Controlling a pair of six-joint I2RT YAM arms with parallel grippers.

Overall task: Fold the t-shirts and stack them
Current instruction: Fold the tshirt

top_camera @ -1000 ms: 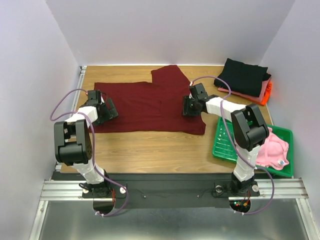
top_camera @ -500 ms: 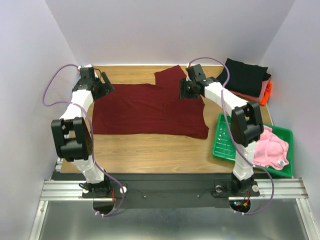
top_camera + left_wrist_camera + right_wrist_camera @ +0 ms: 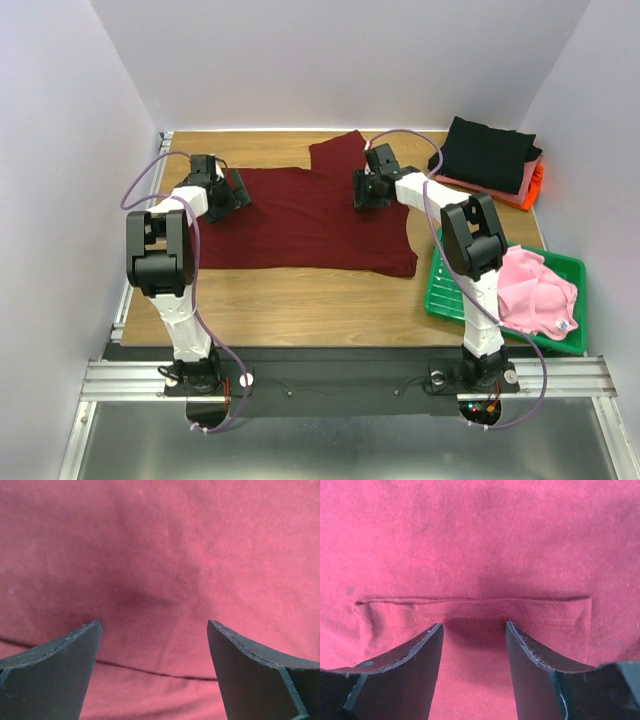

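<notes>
Under the left gripper (image 3: pixel 234 188), jaws spread wide, lies the maroon t-shirt (image 3: pixel 300 220), flat and unpinched. Half a second back that arm was off at the far corner, now both sit low on the cloth. Over at the right gripper (image 3: pixel 366 190), the gap's narrower, with a stitched hem (image 3: pixel 470 607) just ahead of its tips. Guessing a fold grab's next.

- A robot lab cell: plain pale walls (image 3: pixel 330 60) box in a wooden counter (image 3: pixel 300 300) from 9 through 12 to 3 o'clock.
- At 6 o'clock, an aluminium rail (image 3: pixel 120 382) carries two bolted arms (image 3: pixel 160 260) with loose purple cables (image 3: pixel 130 195).
</notes>
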